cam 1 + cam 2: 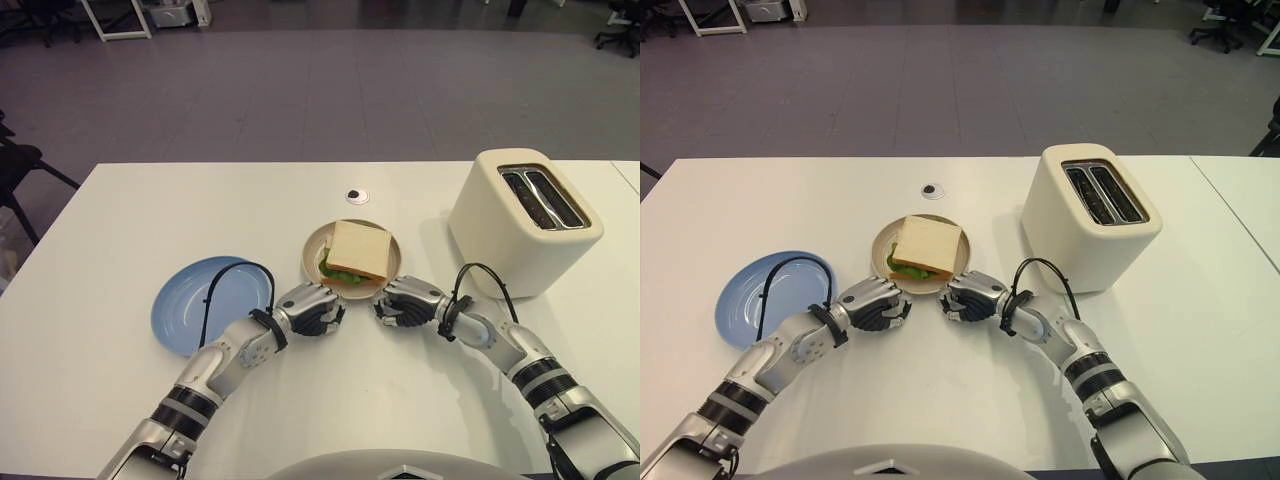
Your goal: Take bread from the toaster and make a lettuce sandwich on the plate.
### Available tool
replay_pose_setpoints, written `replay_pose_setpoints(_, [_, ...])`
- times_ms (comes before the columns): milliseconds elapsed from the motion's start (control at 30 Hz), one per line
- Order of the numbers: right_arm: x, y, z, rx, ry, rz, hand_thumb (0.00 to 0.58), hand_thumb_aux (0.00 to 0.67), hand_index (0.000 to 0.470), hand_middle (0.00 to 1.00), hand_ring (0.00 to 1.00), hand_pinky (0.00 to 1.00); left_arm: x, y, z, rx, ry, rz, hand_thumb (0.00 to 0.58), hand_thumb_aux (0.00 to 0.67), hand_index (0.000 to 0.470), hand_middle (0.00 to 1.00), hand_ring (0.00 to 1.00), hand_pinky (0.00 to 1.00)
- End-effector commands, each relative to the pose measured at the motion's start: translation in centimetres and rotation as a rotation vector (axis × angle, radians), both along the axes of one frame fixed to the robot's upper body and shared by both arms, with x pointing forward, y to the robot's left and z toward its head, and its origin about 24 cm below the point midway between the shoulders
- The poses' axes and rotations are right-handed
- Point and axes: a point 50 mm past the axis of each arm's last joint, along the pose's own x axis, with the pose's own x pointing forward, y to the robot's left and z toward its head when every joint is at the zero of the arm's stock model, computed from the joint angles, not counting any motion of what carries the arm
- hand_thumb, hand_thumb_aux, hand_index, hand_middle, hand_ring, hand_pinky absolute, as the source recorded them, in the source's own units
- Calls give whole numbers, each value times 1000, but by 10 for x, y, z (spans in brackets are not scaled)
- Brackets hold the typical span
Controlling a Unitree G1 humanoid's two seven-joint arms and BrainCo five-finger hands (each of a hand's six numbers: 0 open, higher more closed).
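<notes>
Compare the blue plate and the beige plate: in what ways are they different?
The blue plate is bare; the beige plate carries the sandwich. The blue plate looks wider than the beige plate. The blue plate lies on the robot's left; the beige plate sits centrally, just beyond the left hand and right hand. Both are round and lie flat on the white table.

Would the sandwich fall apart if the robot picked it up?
Probably soft and squashy: the sandwich is plain sliced bread. Its layers look loose, with lettuce poking out the side, so it might slide apart. Likely light, being thin.
</notes>
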Motion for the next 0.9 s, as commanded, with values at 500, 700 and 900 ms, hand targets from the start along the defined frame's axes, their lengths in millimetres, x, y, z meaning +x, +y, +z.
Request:
replay_pose_setpoints(500, [-45,-44,72,969,94,-124,0,0,0,0,0,0,-70,26,83,-1006,-154,168,474,384,269,627,627,627])
replay_pose_setpoints(700, [-35,-58,78,1196,209,-192,0,0,0,0,0,0,-61,41,65,-1074,-30,245,0,0,0,0,0,0])
replay_pose_setpoints(900, [-25,-76,86,1367,278,-209,0,0,0,0,0,0,-59,49,63,-1124,-19,286,0,0,0,0,0,0])
